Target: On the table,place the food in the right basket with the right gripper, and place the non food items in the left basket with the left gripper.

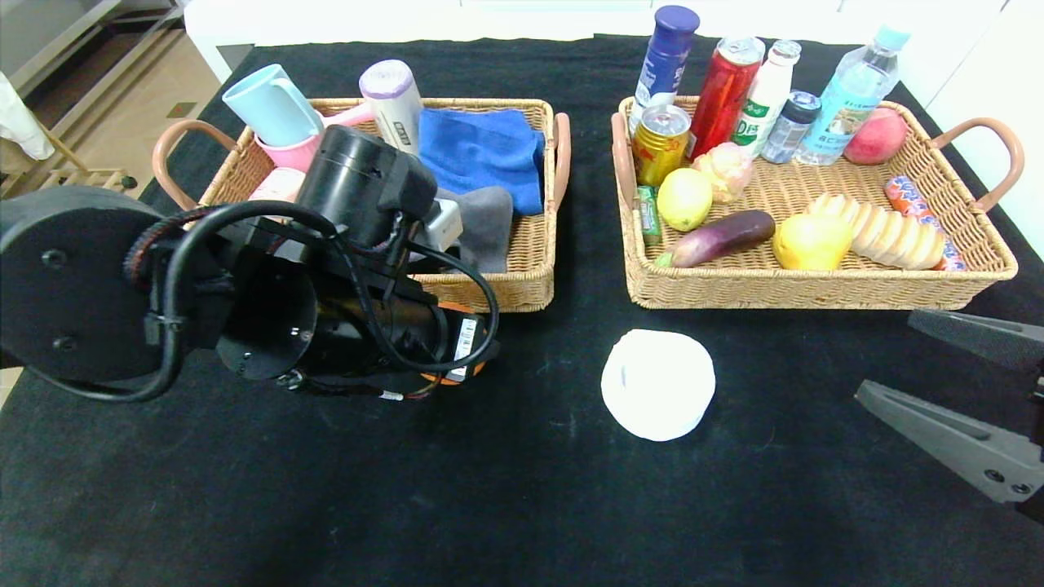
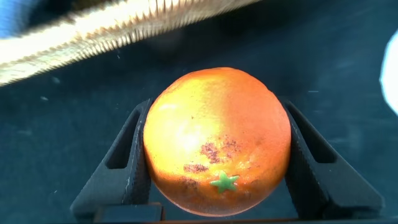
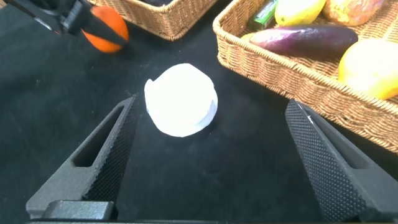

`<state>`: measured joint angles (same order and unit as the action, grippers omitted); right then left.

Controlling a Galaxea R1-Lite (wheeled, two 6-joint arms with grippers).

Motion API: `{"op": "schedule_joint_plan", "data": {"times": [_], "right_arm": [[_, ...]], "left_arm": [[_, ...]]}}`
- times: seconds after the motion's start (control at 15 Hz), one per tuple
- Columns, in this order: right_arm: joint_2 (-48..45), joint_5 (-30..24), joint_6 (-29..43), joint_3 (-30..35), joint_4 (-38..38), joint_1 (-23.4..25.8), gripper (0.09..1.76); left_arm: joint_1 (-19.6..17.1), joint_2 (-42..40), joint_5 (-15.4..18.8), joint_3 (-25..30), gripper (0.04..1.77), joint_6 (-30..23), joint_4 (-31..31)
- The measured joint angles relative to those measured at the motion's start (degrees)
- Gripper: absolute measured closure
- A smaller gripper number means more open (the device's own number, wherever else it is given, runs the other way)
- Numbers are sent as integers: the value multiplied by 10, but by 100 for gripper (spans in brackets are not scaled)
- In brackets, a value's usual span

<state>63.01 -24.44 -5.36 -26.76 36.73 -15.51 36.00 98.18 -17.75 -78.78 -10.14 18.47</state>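
2 wicker baskets sit at the far side of the table (image 1: 522, 505), a flat surface under fuzzy black cloth. The left basket (image 1: 534, 269), woven tan cane with brown loop handles, holds a folded blue cloth (image 1: 481, 151), a soft grey towel (image 1: 489, 224), a pale blue mug (image 1: 273, 102), a pink cup and a white cylinder with a lilac top. The right basket (image 1: 816, 289) holds a lumpy yellow pear (image 1: 811, 242), a long ridged bread loaf (image 1: 885, 228), a glossy purple eggplant (image 1: 722, 236), a smooth lemon (image 1: 683, 198), a peach, cans and several bottles.

The left gripper (image 2: 217, 162) is low over the table, just in front of the left basket's near wall, its bulky black arm and looped cables covering it in the head view. The left wrist view shows its 2 ribbed black fingers (image 2: 124, 168) pressed against either side of a round, dimpled orange (image 2: 217, 143) with a green stem star, so it grips the orange.

The round white roll (image 1: 658, 383), a flat matte disc, lies on the cloth near the middle, in front of the gap between the baskets and just right of the left gripper.

The right gripper (image 3: 211, 155) hovers at the near right, spread wide and holding nothing, its 2 tapering textured fingers (image 1: 938, 424) pointing toward the roll.
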Motion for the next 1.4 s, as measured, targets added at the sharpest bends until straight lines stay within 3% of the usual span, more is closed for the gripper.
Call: {"op": "schedule_joint_plan", "data": {"times": [0.2, 0.6, 0.93, 1.4], "right_arm": [[-6, 1, 4, -15, -46, 2, 14], [-31, 5, 24, -80, -182, 23, 14], [-44, 9, 35, -118, -213, 58, 14], [-60, 8, 39, -142, -238, 96, 14]], "left_arm": [[15, -46, 48, 30, 61, 14, -56], [89, -87, 61, 65, 61, 28, -74], [144, -37, 59, 35, 61, 32, -125], [212, 77, 59, -52, 61, 34, -130]]}}
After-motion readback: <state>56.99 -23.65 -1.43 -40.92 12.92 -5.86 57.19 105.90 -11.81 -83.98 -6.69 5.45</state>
